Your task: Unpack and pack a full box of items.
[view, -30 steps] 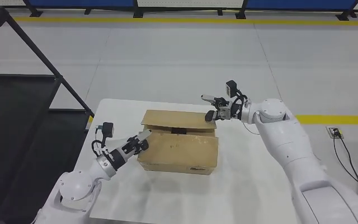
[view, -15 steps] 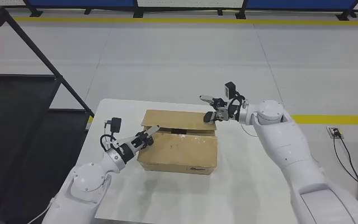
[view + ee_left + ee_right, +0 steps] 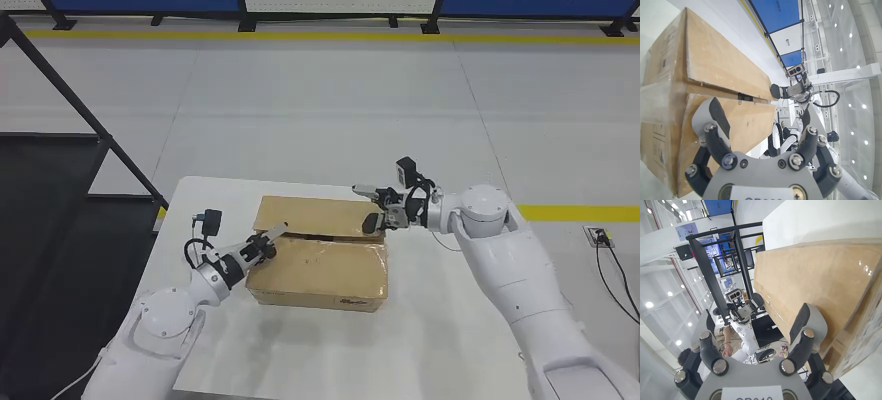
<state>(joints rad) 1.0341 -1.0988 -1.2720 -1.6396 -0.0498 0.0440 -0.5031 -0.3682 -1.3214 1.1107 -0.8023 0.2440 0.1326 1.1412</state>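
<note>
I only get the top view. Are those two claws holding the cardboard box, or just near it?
Observer: Left wrist view: the left gripper is open, gripping nothing, one finger over the near flap of the box.
Operator: And the other claw?
Observer: Right wrist view: the right gripper is open too, one finger beside the far flap edge.
Operator: Is the box sealed?
Observer: Not on top; left wrist view shows a gap between the flaps, something dark inside.
</note>
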